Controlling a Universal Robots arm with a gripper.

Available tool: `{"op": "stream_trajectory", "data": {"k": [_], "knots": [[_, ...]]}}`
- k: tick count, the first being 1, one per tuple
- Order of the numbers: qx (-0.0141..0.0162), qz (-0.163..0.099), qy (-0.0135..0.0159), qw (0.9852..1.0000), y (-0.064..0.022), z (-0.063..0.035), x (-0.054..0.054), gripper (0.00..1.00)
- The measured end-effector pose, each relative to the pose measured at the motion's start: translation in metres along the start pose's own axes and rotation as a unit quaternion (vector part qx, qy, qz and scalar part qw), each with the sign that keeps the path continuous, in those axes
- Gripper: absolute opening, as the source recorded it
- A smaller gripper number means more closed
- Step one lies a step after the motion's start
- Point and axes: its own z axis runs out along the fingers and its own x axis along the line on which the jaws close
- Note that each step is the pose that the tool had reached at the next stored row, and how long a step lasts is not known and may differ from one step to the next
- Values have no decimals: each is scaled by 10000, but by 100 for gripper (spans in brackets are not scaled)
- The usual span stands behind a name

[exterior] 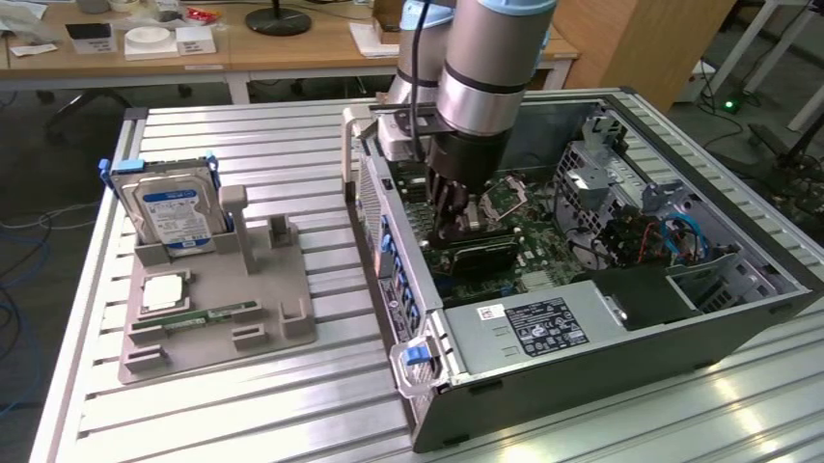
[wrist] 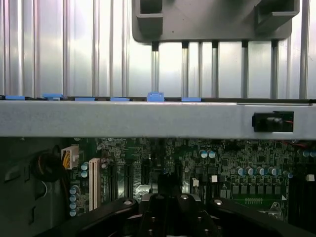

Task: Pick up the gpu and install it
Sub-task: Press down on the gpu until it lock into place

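A robot arm reaches down into an open computer case (exterior: pixel 721 289) that lies on its side on a ribbed metal table (exterior: pixel 296 405). Its black gripper (exterior: pixel 451 227) has its fingers drawn tightly together, with the tips down at the green motherboard (exterior: pixel 547 256). The gpu (exterior: pixel 474 258), a flat card with a dark face, sits just below the fingertips, lying across the motherboard near the case wall on the exterior view's left; whether the fingers pinch its edge or only press on it cannot be told. In the wrist view, the gripper's dark knuckles (wrist: pixel 170 217) hang over the board's slots and capacitors, with the case's grey edge (wrist: pixel 148 118) beyond. Outside the case, toward the exterior view's left, a grey parts holder (exterior: pixel 212 318) stands on the table, carrying an upright silver hard drive (exterior: pixel 168 207) with a blue label and a narrow green memory stick (exterior: pixel 206 316) standing on its long edge.
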Motion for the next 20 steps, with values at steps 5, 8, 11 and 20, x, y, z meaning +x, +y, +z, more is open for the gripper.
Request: {"op": "stream_trajectory", "data": {"k": [5,8,11,20], "knots": [[0,1,5,10000,-27,24,0,10],[0,0,6,10000,-29,62,0,10],[-3,0,13,10000,-31,96,1,10],[0,1,-3,10000,-38,103,-7,10]]}}
